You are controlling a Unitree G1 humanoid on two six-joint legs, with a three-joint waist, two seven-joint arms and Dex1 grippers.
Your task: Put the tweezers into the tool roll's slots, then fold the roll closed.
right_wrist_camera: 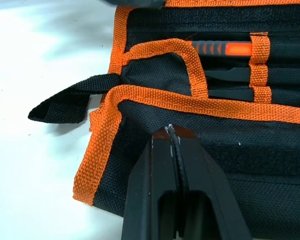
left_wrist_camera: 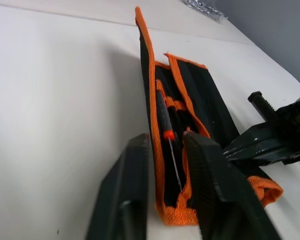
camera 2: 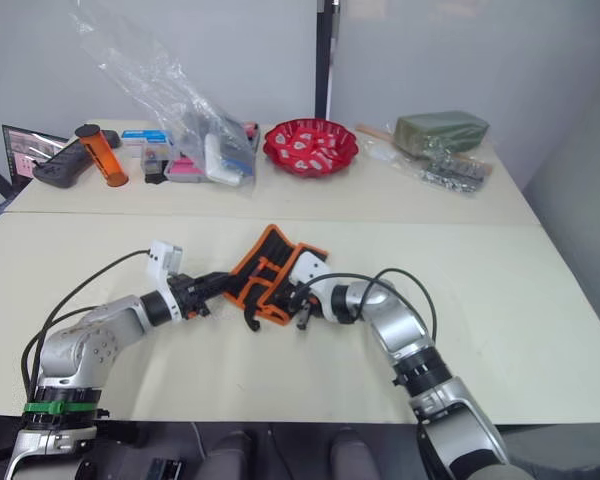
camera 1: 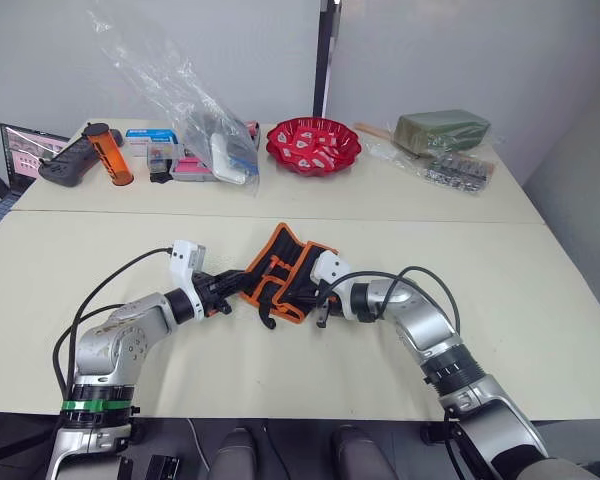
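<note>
Near the front edge of the desk (camera 1: pixel 540 300), about midway along it: tool roll (camera 1: pixel 285 268) lying partly folded, one orange-edged flap standing up, small black strap (right_wrist_camera: pixel 65 102) trailing off one end onto the desk. Tweezers (right_wrist_camera: pixel 230 75) seated in the slots (right_wrist_camera: pixel 260 70), handles tucked under the orange trim loops; count not readable. Left gripper (left_wrist_camera: pixel 167 195) low at the roll's left end, fingers spread, straddling the raised flap edge without a clear pinch. Right gripper (right_wrist_camera: pixel 175 150) at the roll's right side, fingers pressed together with only a hairline gap, tips touching the outer fabric panel; pinching a fold of cloth or merely resting on it, cannot tell. Both forearms lying low over the desk, elbows out, wrists turned inward toward each other. Handling judgement: soft, light fabric, limp, likely to flop or slide on the smooth top; best taken by the stiffer orange edging. Tweezers thin and slippery, liable to slip out if tilted. Judged stage: folding.
</note>
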